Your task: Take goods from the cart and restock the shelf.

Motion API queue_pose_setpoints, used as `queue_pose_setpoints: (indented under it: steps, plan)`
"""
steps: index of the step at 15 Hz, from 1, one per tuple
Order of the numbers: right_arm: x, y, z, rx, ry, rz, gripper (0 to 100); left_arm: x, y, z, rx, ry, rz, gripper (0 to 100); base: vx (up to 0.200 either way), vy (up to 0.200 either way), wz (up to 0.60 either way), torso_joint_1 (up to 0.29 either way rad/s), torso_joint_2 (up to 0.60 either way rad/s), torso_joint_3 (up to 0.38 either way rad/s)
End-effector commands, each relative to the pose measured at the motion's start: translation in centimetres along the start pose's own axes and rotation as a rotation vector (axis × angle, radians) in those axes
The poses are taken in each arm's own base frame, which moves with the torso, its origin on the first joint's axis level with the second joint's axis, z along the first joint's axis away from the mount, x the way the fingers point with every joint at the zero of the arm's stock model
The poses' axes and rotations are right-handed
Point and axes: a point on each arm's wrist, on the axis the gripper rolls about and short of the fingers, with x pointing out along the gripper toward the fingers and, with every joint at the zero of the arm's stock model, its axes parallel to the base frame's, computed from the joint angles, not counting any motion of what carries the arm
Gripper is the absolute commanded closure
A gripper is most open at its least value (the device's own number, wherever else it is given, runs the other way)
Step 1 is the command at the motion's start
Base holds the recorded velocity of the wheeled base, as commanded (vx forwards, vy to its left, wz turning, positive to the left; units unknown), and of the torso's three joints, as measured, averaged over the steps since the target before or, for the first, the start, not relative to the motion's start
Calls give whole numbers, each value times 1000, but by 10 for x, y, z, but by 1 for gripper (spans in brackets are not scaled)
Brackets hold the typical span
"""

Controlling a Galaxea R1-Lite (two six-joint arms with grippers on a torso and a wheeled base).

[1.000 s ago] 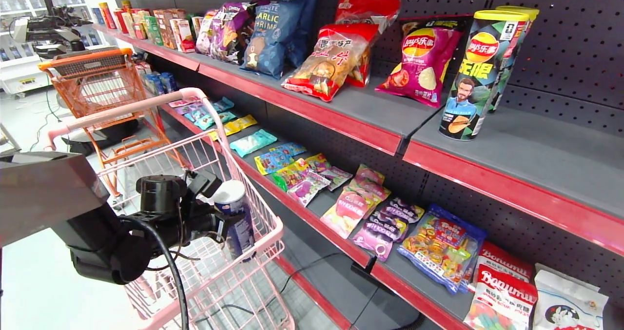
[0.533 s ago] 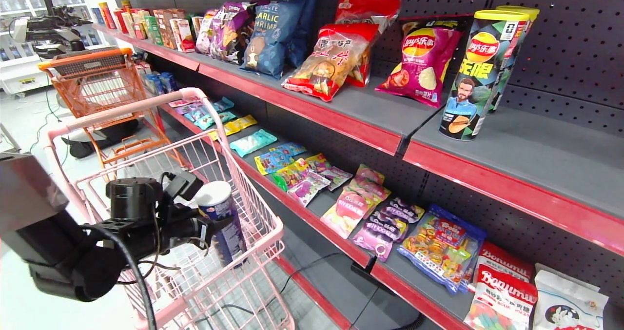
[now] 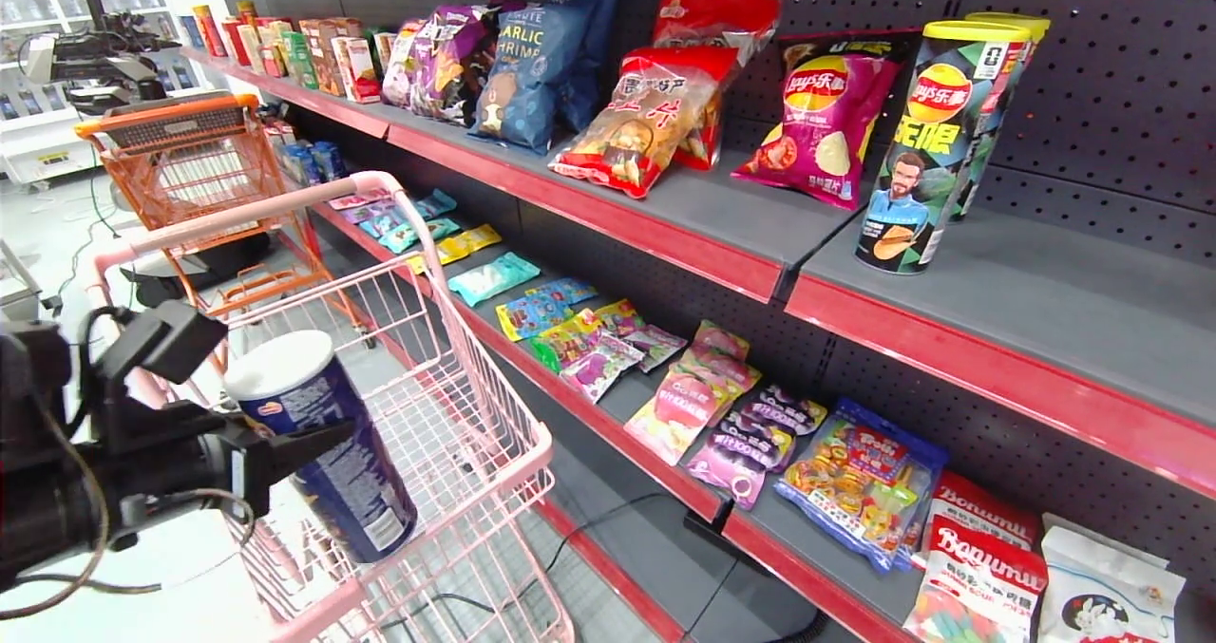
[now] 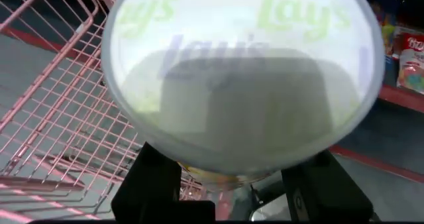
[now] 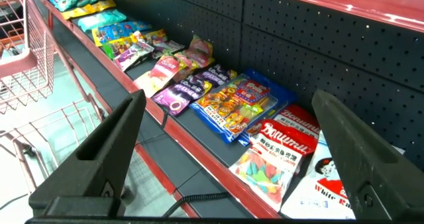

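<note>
Clamping a white-lidded dark-blue chip canister over the pink wire cart, the left gripper should clear the rim steadily toward the grey red-edged shelf; the right gripper gapes empty.

Bare shelf rt of chip can.

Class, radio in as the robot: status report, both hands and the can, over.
Left hand shut on blue can. Right hand open, empty, by lower shelf. Can tilted over pink cart; its rim between can and shelf.
</note>
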Motion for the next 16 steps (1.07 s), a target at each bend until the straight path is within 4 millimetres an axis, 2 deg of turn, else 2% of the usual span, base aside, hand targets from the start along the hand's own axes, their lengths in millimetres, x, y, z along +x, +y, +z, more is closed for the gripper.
queue_pose_setpoints:
  steps: [1, 2, 4, 11, 16]
  plan:
    - [0, 0, 0, 0, 0, 1, 0, -70, -29, 16, 68, -174, 26, 100, 0, 0, 0, 0, 0, 0]
    - [0, 0, 0, 0, 0, 1, 0, -77, -31, 19, 72, -183, 27, 100, 0, 0, 0, 0, 0, 0]
    - [0, 0, 0, -2, 0, 1, 0, -86, -36, 20, 80, -196, 32, 100, 0, 0, -600, 0, 5, 2]
    - [0, 0, 0, -2, 0, 1, 0, -101, -43, 18, 110, -252, 36, 100, 0, 0, -600, 2, 1, 5]
    - [0, 0, 0, -2, 0, 1, 0, -112, -49, 12, 115, -262, 31, 100, 0, 0, 0, 0, 0, 0]
